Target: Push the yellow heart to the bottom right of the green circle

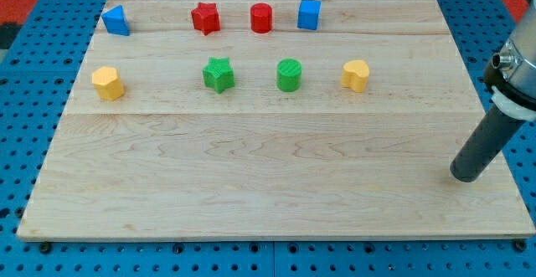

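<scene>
The yellow heart (356,74) lies on the wooden board (268,185), right of the green circle (289,74) and level with it, a clear gap between them. My tip (466,176) rests on the board near its right edge, well below and to the right of the yellow heart, touching no block.
A green star (219,74) lies left of the green circle. A yellow hexagon (108,83) sits at the left. Along the top stand a blue triangle (116,21), a red star (205,17), a red circle (261,17) and a blue cube (309,14).
</scene>
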Motion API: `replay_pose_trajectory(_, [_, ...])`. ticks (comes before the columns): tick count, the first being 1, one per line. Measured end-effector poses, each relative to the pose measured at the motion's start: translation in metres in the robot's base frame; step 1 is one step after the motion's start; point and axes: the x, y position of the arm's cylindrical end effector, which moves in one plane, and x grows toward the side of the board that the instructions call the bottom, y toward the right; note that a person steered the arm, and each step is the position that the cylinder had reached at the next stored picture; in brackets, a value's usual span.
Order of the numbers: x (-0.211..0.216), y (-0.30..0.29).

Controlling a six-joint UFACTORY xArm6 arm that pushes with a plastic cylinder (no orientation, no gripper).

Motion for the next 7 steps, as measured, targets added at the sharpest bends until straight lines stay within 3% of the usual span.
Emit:
replay_pose_trajectory(2, [-0.033,-0.007])
replay_pose_trajectory(4, [-0.035,-0.023])
replay_pose_trajectory(5, [-0.06,-0.021])
replay_pose_trajectory(7, [-0.196,-0.042])
